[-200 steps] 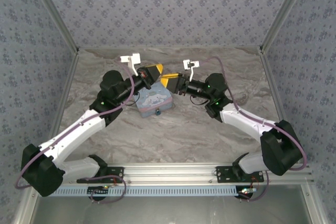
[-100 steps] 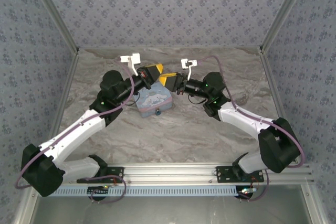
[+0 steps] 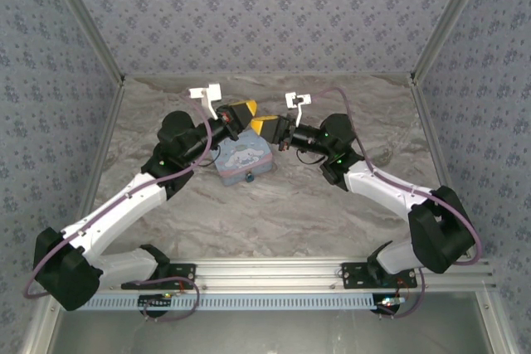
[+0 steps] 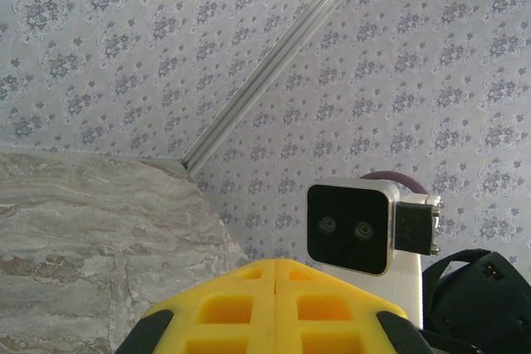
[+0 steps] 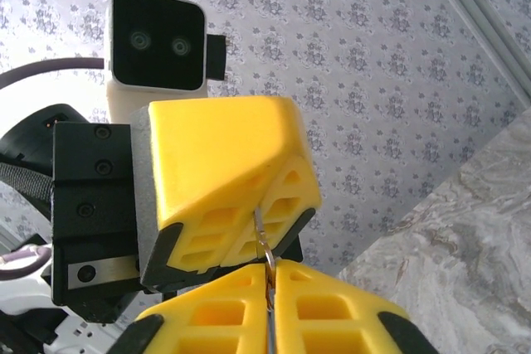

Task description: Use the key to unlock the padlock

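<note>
Padlock (image 3: 249, 177), a tiny teal speck, sits untouched at the tin's (image 3: 241, 157) near edge. Left end effector (image 3: 241, 110) and right end effector (image 3: 260, 126) both pinch what looks like the key (image 5: 264, 242) above it. Unlocking is not yet begun.

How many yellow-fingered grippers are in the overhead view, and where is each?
2. The left gripper and the right gripper meet fingertip to fingertip over the far end of the light-blue tin. Anything held between them is hidden from overhead.
</note>
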Robot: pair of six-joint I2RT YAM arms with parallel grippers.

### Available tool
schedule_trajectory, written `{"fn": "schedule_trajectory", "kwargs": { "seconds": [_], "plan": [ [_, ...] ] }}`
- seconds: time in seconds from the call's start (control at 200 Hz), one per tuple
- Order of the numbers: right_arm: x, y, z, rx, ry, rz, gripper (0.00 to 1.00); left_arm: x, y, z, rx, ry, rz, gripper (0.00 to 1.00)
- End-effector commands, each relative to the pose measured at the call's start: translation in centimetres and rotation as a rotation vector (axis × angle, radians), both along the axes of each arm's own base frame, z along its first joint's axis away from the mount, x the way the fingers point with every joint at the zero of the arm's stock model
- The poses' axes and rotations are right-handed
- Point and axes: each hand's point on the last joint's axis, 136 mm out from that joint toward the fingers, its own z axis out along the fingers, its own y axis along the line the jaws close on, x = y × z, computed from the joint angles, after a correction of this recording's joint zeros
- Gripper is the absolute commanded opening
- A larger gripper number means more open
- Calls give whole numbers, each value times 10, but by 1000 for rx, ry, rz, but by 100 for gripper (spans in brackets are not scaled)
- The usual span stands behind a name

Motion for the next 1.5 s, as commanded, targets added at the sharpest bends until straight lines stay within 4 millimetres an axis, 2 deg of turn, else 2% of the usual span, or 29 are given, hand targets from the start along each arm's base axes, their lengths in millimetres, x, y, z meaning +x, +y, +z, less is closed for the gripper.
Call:
{"fn": "schedule_trajectory", "kwargs": {
  "seconds": [0.0,0.03,0.065,0.15,0.235,0.335,0.425,0.5,0.615,0.774,0.894,1.309,1.494],
  "plan": [
    [1,0,11,5,-33,-18,3,-7,2,11,-6,-40,-4,0],
    [2,-2,9,-6,-34,-26,1,-7,4,10,7,-39,9,6],
    [2,-3,5,-25,-29,-34,0,-6,7,9,24,-39,25,17],
    [4,-6,-9,-81,-8,-63,0,-7,15,8,61,-44,62,28],
    [4,-10,-23,-131,6,-85,0,-5,25,6,90,-33,104,48],
    [4,-17,-42,-214,23,-121,0,1,44,-4,130,24,187,64],
    [6,-28,-63,-311,36,-175,0,13,73,-31,209,159,307,78],
    [7,-38,-82,-399,54,-223,0,19,96,-64,274,302,375,89],
    [8,-56,-106,-494,92,-292,0,23,134,-116,313,503,472,99],
    [9,-74,-127,-568,135,-349,0,29,167,-174,324,656,536,99],
    [8,-81,-136,-593,149,-360,0,39,172,-203,336,717,515,99],
    [-4,-85,-161,-639,200,-313,0,88,132,-262,343,790,328,98],
    [-7,-85,-166,-650,210,-304,0,106,111,-273,340,788,263,92]
  ]
}}
